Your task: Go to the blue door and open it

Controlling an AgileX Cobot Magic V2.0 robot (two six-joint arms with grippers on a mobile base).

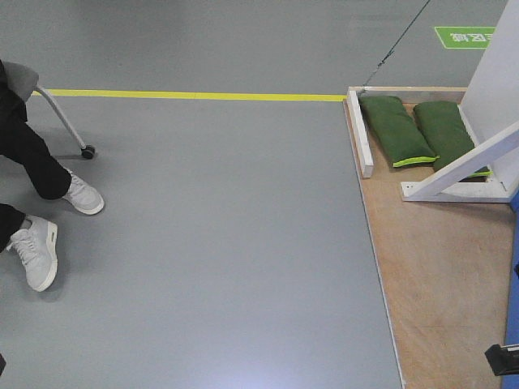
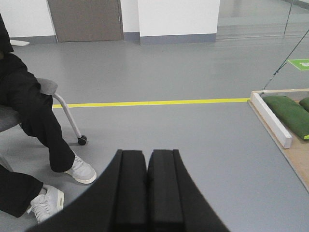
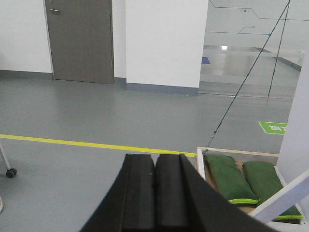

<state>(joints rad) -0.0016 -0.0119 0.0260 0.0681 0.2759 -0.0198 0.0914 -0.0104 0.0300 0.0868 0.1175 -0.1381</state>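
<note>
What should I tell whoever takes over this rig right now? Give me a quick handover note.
Left gripper: shut, empty.
Right gripper: shut, empty.
Blue door: only a blue strip shows at the right edge of the front view, by the wooden platform. Its handle is not in view.
Done: the base is next to the platform. Nothing is grasped.
Left: probably turn right to face the door, reach the handle, open it.
Note: a seated person is on the left.
</note>
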